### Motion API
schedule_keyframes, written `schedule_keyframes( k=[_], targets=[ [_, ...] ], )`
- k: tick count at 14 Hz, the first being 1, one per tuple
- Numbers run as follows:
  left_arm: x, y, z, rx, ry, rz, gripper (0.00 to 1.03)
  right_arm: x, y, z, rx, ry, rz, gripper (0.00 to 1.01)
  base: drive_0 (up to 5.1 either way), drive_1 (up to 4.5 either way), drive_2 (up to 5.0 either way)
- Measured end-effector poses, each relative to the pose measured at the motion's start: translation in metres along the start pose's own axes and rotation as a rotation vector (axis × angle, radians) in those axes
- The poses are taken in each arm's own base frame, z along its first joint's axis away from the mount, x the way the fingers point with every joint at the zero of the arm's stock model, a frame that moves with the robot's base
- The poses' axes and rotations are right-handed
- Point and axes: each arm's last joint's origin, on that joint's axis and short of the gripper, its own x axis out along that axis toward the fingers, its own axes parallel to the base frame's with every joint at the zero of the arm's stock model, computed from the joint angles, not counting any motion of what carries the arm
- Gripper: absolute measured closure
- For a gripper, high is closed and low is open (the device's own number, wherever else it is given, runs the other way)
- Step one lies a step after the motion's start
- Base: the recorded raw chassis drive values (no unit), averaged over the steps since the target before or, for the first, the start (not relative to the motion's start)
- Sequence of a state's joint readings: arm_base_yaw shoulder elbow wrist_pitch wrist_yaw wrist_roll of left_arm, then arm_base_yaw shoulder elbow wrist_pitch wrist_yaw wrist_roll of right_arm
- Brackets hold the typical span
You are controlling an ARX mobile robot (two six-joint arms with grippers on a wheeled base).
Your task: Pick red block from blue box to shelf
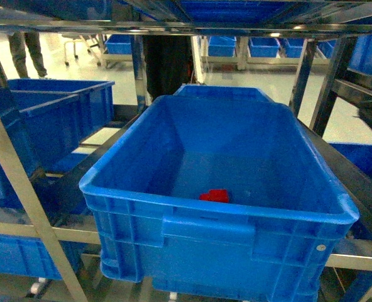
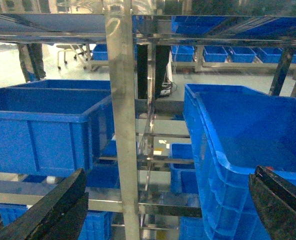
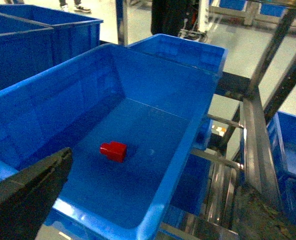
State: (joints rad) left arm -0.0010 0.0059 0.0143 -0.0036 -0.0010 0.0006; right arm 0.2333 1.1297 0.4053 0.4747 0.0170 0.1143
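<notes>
The red block (image 1: 214,195) lies on its side on the floor of the big blue box (image 1: 217,217), near the box's front wall. The box rests on a tier of the steel shelf (image 1: 19,182). In the right wrist view the red block (image 3: 113,150) sits ahead and to the left of my right gripper (image 3: 148,210), which hangs open over the blue box's right rim (image 3: 188,145). My left gripper (image 2: 165,205) is open and holds nothing. It faces a shelf upright (image 2: 120,125), with the blue box (image 2: 213,145) on its right. Only part of my right gripper shows in the head view.
More blue crates stand on the shelf to the left (image 1: 60,113) and behind (image 1: 224,92). Others sit on lower tiers (image 2: 100,220). A steel rail (image 1: 186,26) crosses overhead. Slanted uprights (image 3: 255,135) stand right of the box. A person's legs (image 1: 27,50) show at the far left.
</notes>
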Motion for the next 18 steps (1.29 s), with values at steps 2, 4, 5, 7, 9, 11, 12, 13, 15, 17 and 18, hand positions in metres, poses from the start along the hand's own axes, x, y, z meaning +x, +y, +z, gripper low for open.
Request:
schedule_keyframes(
  k=[2,4,5,7,9,11,12,13,15,17,18],
  targets=[
    [0.0,0.0,0.0,0.0,0.0,0.0,0.05,-0.032,-0.016,0.018,-0.023,-0.159,-0.156,0.03,0.0,0.0,0.0],
    [0.0,0.0,0.0,0.0,0.0,0.0,0.05,-0.043,-0.022,0.017,-0.084,-0.252,-0.252,0.03,0.0,0.0,0.0],
    [0.0,0.0,0.0,0.0,0.0,0.0,0.05,-0.044,-0.024,0.014,-0.107,-0.266,-0.277,0.03,0.0,0.0,0.0],
    [0.0,0.0,0.0,0.0,0.0,0.0,0.05,-0.047,-0.031,0.006,-0.176,-0.283,-0.327,0.03,0.0,0.0,0.0],
    [0.0,0.0,0.0,0.0,0.0,0.0,0.05,-0.047,-0.043,0.0,-0.187,-0.213,-0.348,0.03,0.0,0.0,0.0],
    [0.0,0.0,0.0,0.0,0.0,0.0,0.05,-0.047,-0.043,0.001,-0.174,-0.241,-0.302,0.07,0.0,0.0,0.0],
    [0.0,0.0,0.0,0.0,0.0,0.0,0.05,-0.053,-0.042,-0.003,-0.138,-0.262,-0.228,0.22,0.0,0.0,0.0],
    [0.0,0.0,0.0,0.0,0.0,-0.001,0.05,-0.057,-0.041,-0.011,-0.117,-0.256,-0.209,0.33,0.0,0.0,0.0],
    [0.0,0.0,0.0,0.0,0.0,0.0,0.05,-0.066,-0.04,-0.024,-0.097,-0.248,-0.206,0.6,0.0,0.0,0.0],
    [0.0,0.0,0.0,0.0,0.0,0.0,0.05,-0.074,-0.039,-0.031,-0.096,-0.254,-0.206,0.87,0.0,0.0,0.0],
    [0.0,0.0,0.0,0.0,0.0,0.0,0.05,-0.078,-0.038,-0.036,-0.095,-0.252,-0.206,0.99,0.0,0.0,0.0]
  ],
)
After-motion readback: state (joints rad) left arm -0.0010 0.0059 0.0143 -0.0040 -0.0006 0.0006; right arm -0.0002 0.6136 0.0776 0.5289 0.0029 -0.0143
